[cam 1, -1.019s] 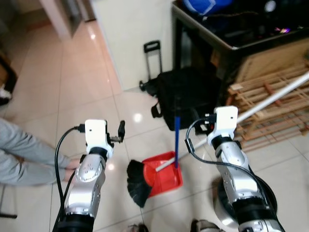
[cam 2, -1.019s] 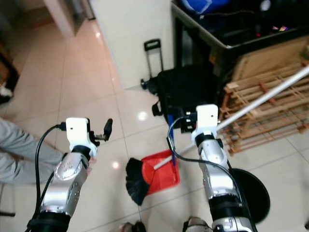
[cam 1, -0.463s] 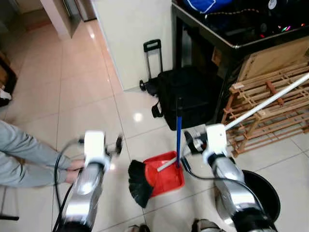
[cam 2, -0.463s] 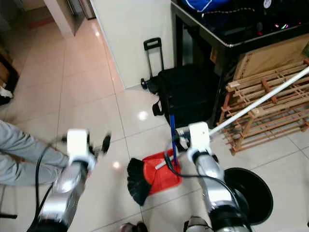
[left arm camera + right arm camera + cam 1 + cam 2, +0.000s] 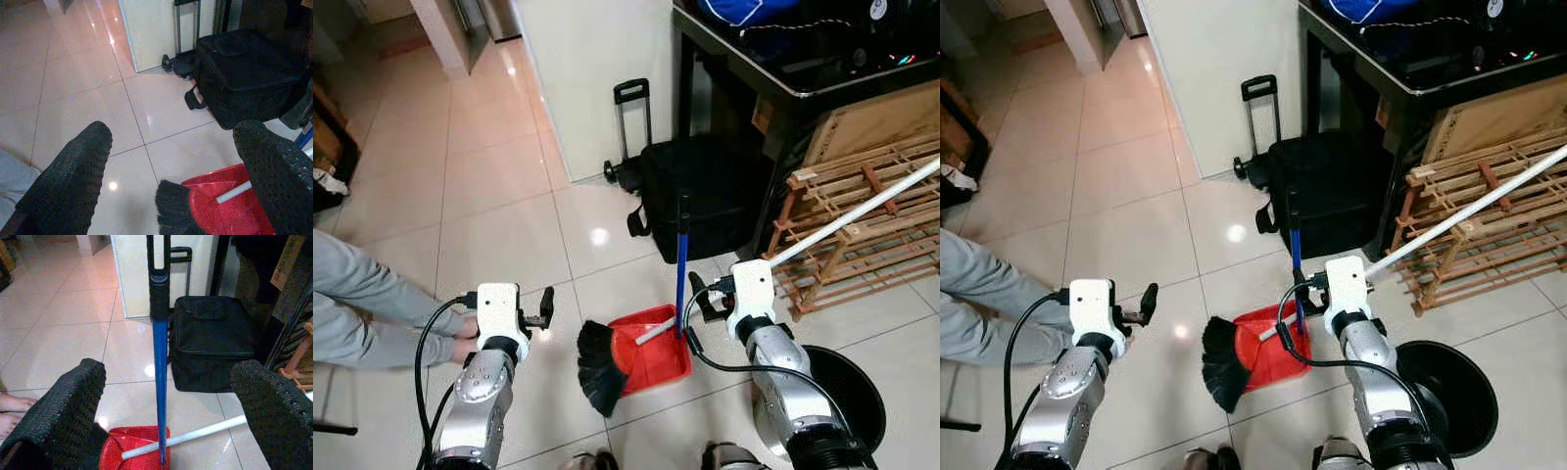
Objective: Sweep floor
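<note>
On floor, broom [image 5: 607,364] bristles robotward, white handle [image 5: 862,211] slanting rightward

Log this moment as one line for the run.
left pincer open, idle | right pincer open, facing blue handle | broom on red dustpan

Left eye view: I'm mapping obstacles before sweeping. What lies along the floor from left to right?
Person's grey trouser leg → left gripper → black broom head → red dustpan → right gripper → wooden racks.

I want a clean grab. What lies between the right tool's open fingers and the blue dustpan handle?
Nothing: in the right wrist view the blue dustpan handle stands upright, centred ahead of the open right tool, with bare air between. The white broom pole crosses lower down.
</note>
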Available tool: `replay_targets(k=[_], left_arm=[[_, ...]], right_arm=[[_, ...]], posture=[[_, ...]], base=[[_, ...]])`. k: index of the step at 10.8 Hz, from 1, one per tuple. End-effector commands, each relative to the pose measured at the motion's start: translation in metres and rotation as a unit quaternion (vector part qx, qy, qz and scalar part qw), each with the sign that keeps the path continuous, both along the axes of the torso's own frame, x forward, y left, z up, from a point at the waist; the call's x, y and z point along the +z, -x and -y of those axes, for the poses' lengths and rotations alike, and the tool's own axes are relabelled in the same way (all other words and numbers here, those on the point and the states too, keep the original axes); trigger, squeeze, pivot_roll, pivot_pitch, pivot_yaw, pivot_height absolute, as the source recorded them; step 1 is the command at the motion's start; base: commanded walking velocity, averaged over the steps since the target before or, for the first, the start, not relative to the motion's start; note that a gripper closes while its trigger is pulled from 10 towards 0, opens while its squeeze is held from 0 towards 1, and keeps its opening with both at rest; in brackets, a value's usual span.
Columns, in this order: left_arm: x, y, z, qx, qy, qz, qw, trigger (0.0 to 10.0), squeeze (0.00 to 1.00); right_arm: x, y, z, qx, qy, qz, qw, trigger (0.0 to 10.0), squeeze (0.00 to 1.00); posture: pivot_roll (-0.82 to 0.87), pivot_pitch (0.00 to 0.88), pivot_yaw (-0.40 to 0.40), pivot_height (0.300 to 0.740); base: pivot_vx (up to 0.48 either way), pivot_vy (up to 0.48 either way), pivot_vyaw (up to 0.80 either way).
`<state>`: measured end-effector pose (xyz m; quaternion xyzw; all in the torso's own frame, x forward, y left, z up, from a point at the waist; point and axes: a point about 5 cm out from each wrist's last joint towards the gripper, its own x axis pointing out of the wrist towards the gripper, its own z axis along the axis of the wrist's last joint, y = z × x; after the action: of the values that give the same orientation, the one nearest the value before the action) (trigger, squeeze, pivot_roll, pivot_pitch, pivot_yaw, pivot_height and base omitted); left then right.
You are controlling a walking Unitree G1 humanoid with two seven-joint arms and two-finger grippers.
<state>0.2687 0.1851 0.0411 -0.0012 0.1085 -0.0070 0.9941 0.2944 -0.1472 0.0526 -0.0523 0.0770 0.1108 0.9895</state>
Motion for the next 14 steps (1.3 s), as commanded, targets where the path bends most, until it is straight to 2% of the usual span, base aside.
replay_targets(k=[1,14], left_arm=[[-0.002,0.0013,-0.0057,0.003,-0.005,-0.005,1.0,10.0,0.0],[-0.006,0.0029,-0.0071,0.001,-0.014,-0.014,1.0,10.0,0.0]], right_arm=[[-0.0051,0.0044,-0.0058,0.016,0.003,-0.006,1.0,10.0,0.0],[-0.0074,0.0063,-0.0064,0.019,0.007,-0.004,1.0,10.0,0.0]], posture=[[-0.14,0.119,0.148,0.74],[-0.14,0.122,0.154,0.74]], base=[[0.33,0.0,0.0],[0.356,0.0,0.0]])
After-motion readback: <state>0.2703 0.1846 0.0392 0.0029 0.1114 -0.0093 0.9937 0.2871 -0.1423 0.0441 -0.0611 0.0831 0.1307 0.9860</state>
